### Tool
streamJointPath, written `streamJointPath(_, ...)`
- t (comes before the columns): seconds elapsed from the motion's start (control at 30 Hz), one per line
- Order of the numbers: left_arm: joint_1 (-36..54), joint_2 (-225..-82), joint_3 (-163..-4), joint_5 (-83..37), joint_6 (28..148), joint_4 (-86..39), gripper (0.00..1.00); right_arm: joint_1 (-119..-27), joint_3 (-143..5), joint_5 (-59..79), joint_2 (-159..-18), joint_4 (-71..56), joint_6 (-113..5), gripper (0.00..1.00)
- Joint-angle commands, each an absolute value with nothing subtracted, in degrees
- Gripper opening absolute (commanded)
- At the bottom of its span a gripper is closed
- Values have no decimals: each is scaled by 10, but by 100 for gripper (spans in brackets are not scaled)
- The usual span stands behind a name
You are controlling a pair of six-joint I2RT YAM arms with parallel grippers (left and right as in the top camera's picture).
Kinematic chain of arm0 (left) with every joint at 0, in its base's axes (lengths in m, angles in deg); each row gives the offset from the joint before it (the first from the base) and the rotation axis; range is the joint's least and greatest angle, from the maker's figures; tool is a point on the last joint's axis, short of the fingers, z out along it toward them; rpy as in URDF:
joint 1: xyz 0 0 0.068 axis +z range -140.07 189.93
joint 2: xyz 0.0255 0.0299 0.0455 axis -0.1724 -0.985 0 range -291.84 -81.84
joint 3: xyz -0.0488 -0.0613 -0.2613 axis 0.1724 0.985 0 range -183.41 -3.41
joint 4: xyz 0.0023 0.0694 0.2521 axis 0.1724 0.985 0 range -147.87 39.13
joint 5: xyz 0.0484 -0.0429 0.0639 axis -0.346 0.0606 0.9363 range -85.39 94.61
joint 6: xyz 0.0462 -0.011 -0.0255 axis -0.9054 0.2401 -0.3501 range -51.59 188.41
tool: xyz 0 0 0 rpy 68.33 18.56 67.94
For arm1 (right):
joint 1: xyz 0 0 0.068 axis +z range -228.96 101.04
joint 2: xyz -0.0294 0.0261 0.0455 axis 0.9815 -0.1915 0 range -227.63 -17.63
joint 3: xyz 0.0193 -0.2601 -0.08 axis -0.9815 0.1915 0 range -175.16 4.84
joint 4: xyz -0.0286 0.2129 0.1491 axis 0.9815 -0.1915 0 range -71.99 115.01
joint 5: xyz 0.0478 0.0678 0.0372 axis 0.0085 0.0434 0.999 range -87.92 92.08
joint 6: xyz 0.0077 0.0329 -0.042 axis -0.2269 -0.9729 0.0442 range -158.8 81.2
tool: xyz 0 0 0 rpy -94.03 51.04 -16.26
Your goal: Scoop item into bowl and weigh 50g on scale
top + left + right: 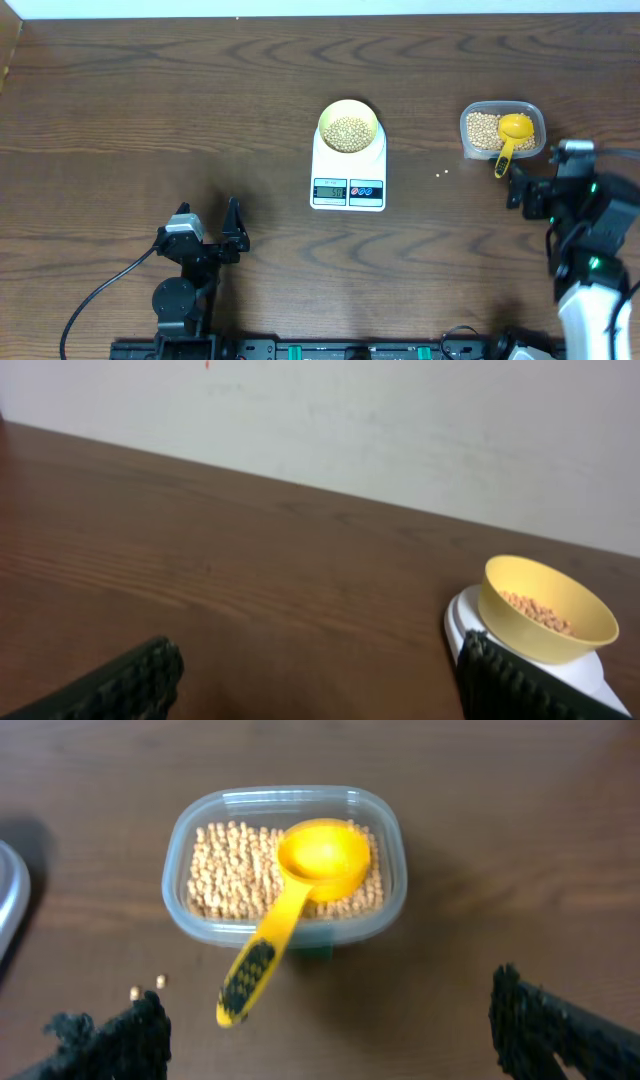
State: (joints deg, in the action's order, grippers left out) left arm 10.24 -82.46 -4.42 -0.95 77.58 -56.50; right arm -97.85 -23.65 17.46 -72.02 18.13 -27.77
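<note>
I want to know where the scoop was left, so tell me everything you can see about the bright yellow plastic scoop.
The bright yellow plastic scoop is glossy, with a round cup and a flat handle that ends in a dark textured grip patch. The cup looks empty and lies open side up on the small tan beans in the clear rectangular plastic tub. The handle slants out over the tub's near rim, its end above the brown wooden table. The open right tool is clear of it.
</note>
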Motion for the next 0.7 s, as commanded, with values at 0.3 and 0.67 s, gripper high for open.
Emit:
streamJointPath(0.3, 105, -821, -36, -13, 771, -542, 90, -975, -34, 191, -535, 399, -289, 99)
streamJointPath(0.67, 105, -821, -36, -13, 771, -542, 89, -937, 42, 123, -450, 411, -299, 99)
